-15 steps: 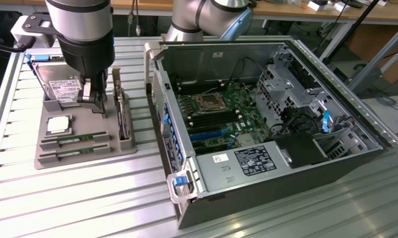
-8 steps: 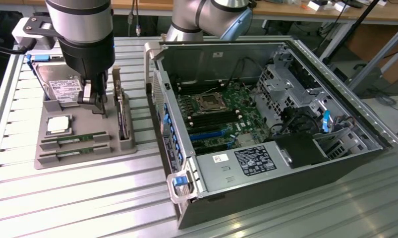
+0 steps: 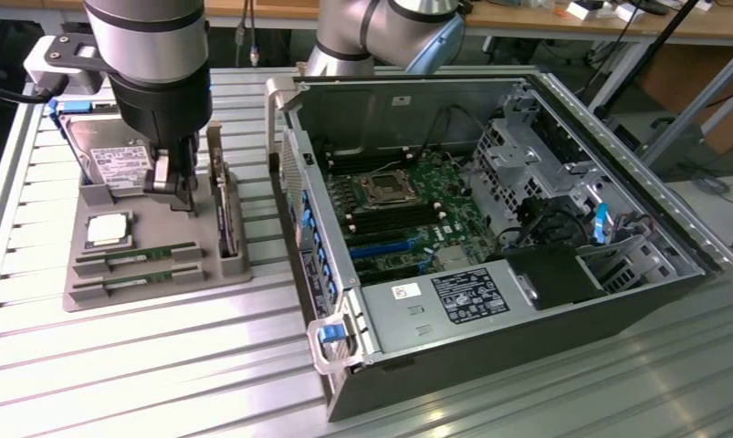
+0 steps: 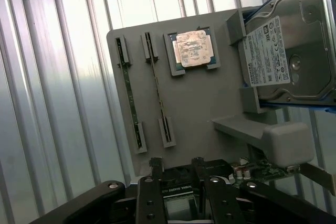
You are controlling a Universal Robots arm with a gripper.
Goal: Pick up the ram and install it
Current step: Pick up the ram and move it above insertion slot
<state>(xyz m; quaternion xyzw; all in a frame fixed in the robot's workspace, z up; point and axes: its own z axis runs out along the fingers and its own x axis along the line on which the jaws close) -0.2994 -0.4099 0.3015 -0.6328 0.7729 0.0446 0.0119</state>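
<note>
Two ram sticks stand on edge in slots of a grey holder tray (image 3: 147, 290): one ram (image 3: 137, 254) (image 4: 157, 90) closer to the CPU chip, the other ram (image 3: 135, 276) (image 4: 130, 95) by the tray's edge. My gripper (image 3: 175, 196) (image 4: 177, 167) hangs open above the tray's back part, with nothing between its fingers (image 4: 156, 171). It is apart from both sticks, between the hard drive and the upright expansion card (image 3: 226, 214) (image 4: 181, 179). The open computer case (image 3: 500, 310), with its motherboard (image 3: 403, 210), lies at the exterior view's right.
On the tray, a square silver CPU chip (image 3: 108, 230) (image 4: 193, 48) and a hard drive (image 3: 110, 160) (image 4: 286, 51) sit near the gripper. The tray and case rest on a ribbed aluminium table (image 3: 135, 374). Drive cages and cables (image 3: 549, 201) fill the case's far side.
</note>
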